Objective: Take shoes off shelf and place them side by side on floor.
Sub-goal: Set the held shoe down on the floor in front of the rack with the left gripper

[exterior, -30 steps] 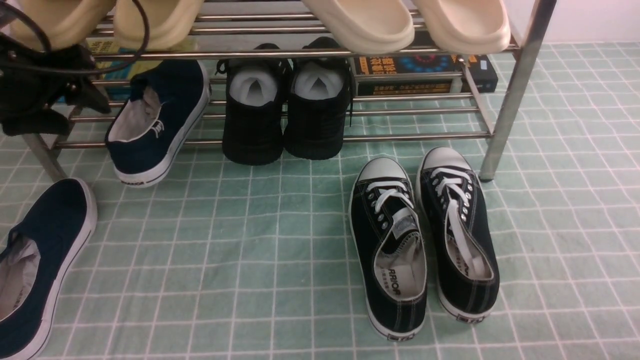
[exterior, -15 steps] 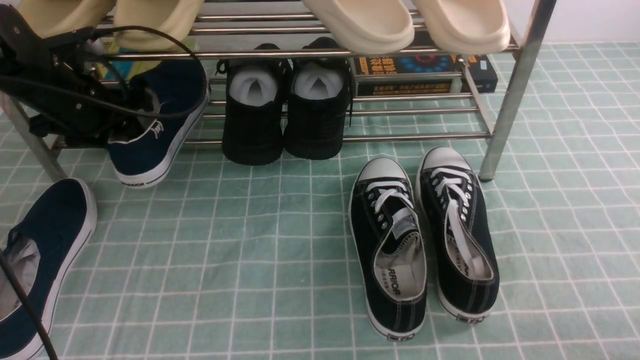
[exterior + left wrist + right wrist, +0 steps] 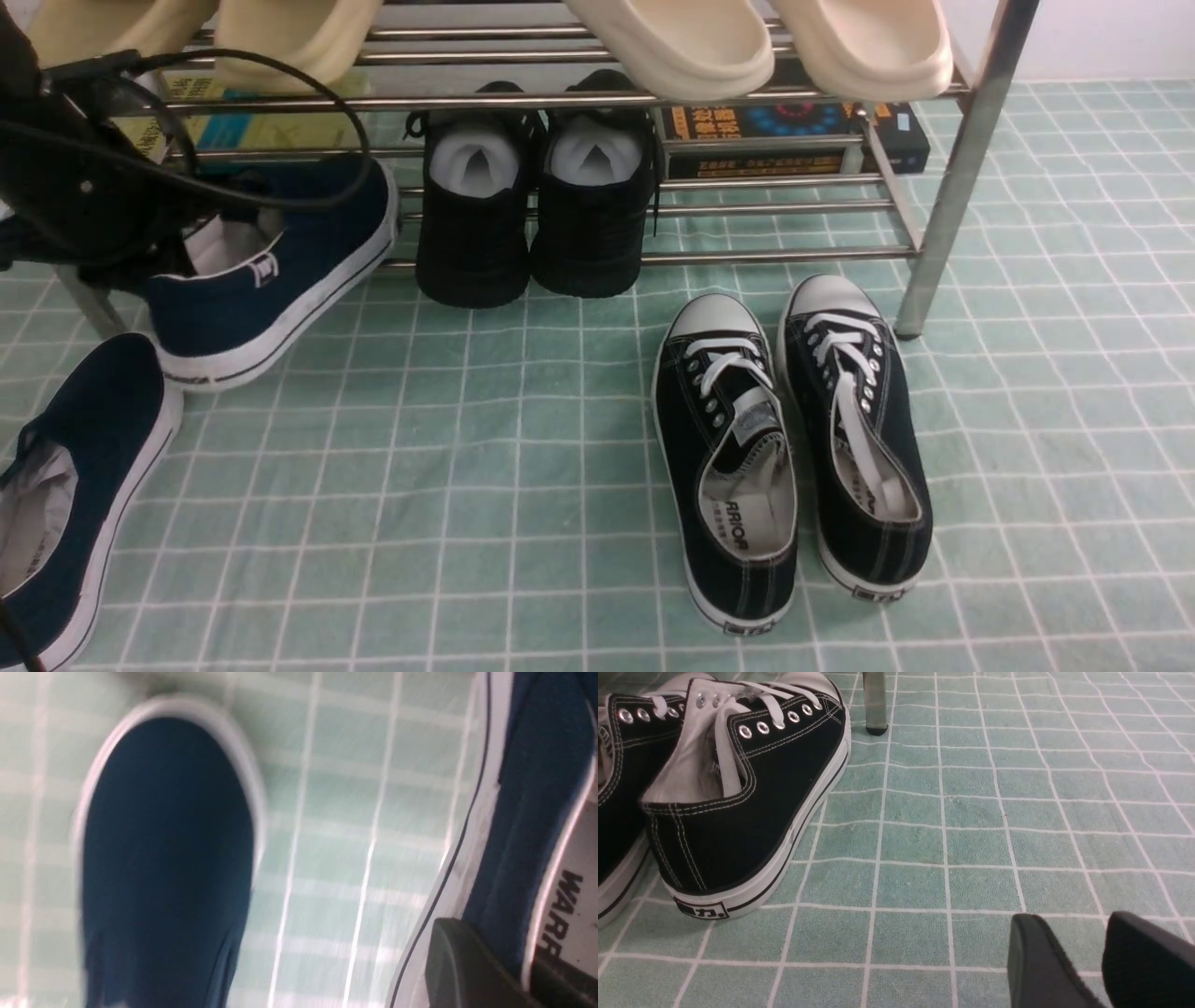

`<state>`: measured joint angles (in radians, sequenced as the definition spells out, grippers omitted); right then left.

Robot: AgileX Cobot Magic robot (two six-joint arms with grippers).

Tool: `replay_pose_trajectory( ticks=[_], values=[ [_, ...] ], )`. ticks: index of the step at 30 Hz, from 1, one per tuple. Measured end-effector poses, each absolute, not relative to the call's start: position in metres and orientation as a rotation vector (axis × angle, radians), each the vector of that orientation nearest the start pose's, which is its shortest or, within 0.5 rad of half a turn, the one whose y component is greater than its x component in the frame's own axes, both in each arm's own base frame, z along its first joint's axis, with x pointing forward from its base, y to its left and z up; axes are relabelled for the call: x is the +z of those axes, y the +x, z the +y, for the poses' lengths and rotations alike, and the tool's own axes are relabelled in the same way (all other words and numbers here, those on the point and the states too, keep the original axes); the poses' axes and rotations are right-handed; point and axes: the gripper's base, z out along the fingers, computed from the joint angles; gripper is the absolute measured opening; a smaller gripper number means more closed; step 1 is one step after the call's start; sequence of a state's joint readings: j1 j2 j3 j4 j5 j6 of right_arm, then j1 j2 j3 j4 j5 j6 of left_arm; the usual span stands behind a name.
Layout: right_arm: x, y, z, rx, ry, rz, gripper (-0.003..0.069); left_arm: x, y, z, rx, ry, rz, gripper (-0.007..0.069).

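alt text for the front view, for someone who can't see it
The robot's left tool grips a navy slip-on by its side at the metal rack, its mate lying on the green gridded floor. Black high-tops hang mid-rack; black-and-white sneakers stand on the floor, cream clogs above.

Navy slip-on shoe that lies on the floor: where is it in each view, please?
Front view: resting shoe, lower left, partly cut off.
Left wrist view: across a strip of floor from the held shoe.
Right wrist view: not in it.
Shared landmark: the floor's white grid.
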<state>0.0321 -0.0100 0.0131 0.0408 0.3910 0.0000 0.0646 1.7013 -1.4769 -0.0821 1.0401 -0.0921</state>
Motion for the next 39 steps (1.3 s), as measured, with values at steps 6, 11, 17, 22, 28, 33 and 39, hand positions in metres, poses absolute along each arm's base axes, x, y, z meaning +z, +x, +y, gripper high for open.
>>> replay_pose_trajectory(
  ticks=[6, 11, 17, 22, 28, 33, 39],
  values=[
    [0.174, 0.052, 0.003, 0.063, -0.005, 1.878, 0.0237, 0.305, 0.320, 0.020, -0.049, -0.364, 2.753, 0.0024],
    [0.174, 0.052, 0.003, 0.063, -0.005, 1.878, 0.0237, 0.284, 0.290, 0.018, -0.060, -0.435, 2.708, 0.0024],
    [0.174, 0.052, 0.003, 0.063, -0.005, 1.878, 0.0237, 0.263, 0.281, 0.018, -0.071, -0.463, 2.684, 0.0022],
    [0.174, 0.052, 0.003, 0.063, -0.005, 1.878, 0.0237, 0.251, 0.277, 0.017, -0.072, -0.471, 2.688, 0.0022],
    [0.174, 0.052, 0.003, 0.063, -0.005, 1.878, 0.0237, 0.254, 0.271, 0.017, -0.074, -0.480, 2.697, 0.0022],
    [0.174, 0.052, 0.003, 0.063, -0.005, 1.878, 0.0237, 0.266, 0.253, 0.016, -0.067, -0.487, 2.729, 0.0022],
    [0.174, 0.052, 0.003, 0.063, -0.005, 1.878, 0.0237, 0.280, 0.238, 0.015, -0.062, -0.486, 2.707, 0.0022]
  ],
)
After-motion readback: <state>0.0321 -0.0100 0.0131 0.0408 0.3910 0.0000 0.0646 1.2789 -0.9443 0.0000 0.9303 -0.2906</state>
